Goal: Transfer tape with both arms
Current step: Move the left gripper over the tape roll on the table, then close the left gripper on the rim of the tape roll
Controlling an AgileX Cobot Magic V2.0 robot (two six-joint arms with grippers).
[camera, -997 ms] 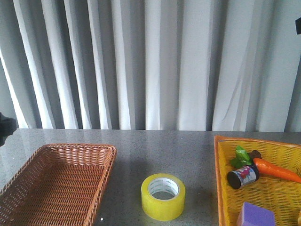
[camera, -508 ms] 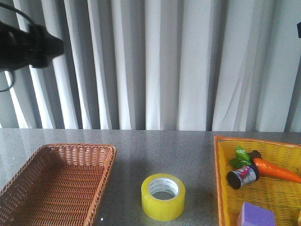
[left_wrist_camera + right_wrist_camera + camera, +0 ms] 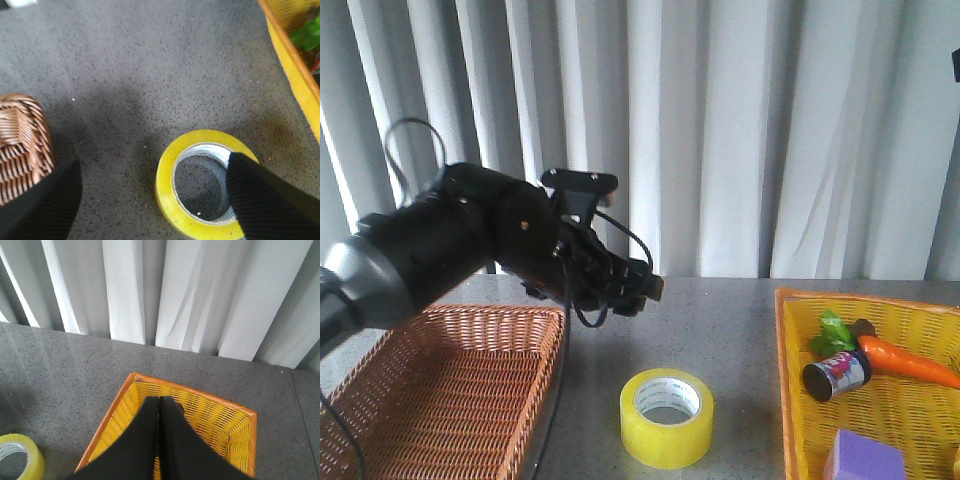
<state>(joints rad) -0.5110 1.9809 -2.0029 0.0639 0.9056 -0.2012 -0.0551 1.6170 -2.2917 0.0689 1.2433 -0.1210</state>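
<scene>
Spread wide, the left gripper [image 3: 150,200] hangs above the tape [image 3: 202,182]; in the left wrist view one finger [image 3: 40,207] is near the brown wicker basket [image 3: 22,142] and the other finger [image 3: 265,200] covers part of the roll's rim. It does not touch the tape from what I can see. The tape [image 3: 666,417] lies flat on the grey table [image 3: 720,320], with its white core facing up, between the brown wicker basket [image 3: 450,390] and the yellow basket [image 3: 795,400]. In the front view the left arm [image 3: 490,245] reaches over the brown basket toward the middle of the table. The right gripper [image 3: 159,440] has its fingers pressed together and holds nothing; it hangs over the yellow basket [image 3: 200,412]. Inside that basket lie a carrot [image 3: 905,362], a small dark can [image 3: 837,375] and a purple block [image 3: 863,457].
</scene>
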